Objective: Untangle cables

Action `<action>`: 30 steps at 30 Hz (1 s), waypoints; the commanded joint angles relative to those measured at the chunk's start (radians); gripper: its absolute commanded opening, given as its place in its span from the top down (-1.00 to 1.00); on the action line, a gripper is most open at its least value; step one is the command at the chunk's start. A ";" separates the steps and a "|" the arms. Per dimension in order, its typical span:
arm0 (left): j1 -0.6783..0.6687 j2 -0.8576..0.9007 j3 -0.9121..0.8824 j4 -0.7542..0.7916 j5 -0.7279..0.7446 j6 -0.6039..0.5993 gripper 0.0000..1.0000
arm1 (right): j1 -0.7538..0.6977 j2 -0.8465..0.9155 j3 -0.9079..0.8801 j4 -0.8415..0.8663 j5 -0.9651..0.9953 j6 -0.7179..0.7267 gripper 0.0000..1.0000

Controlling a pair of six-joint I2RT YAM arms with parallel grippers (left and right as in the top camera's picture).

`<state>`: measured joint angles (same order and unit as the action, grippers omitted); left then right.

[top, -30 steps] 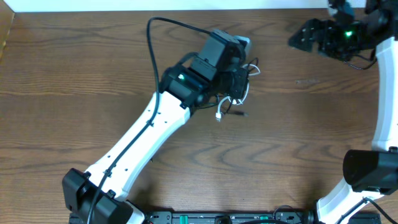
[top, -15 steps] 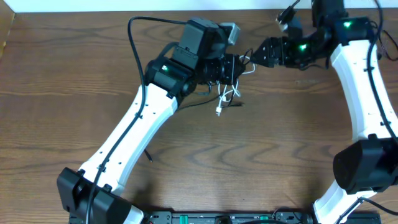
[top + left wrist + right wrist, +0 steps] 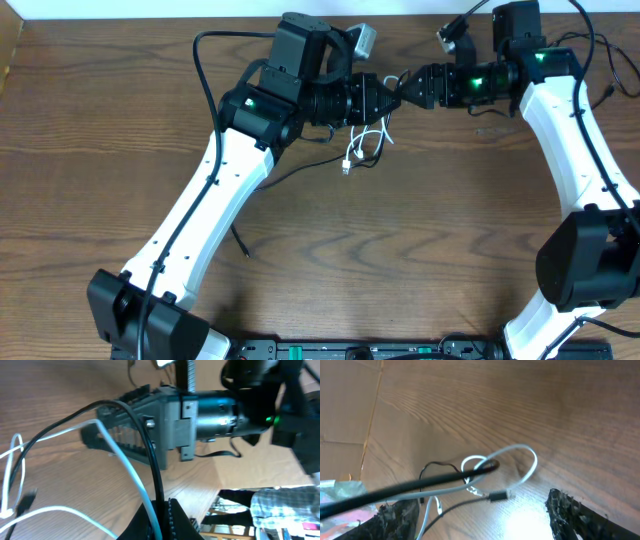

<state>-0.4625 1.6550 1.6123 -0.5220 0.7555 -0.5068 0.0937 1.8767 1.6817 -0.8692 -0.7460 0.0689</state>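
The left gripper (image 3: 161,510) was clenched on the black and white cables (image 3: 127,457). Beyond its tips, they passed between the wide-parted jaws of the right gripper (image 3: 482,507).

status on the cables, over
Left gripper shut on both cables. Right gripper open, fingers either side of them. Cables tangled, loops hanging loose. Grippers tip to tip, little room.
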 commanded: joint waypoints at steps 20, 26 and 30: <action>0.108 0.002 0.006 0.557 0.389 -0.459 0.85 | 0.040 0.043 -0.026 0.203 0.299 0.322 0.59; 0.190 -0.002 0.006 0.626 0.417 -0.520 0.85 | -0.009 0.043 -0.079 0.197 0.323 0.379 0.84; 0.238 -0.003 0.006 0.625 0.417 -0.524 0.85 | -0.035 0.043 -0.114 0.169 0.325 0.369 0.98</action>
<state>-0.2573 1.6562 1.6104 0.0864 1.1370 -1.0065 0.0818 1.9083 1.6001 -0.6811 -0.4591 0.4118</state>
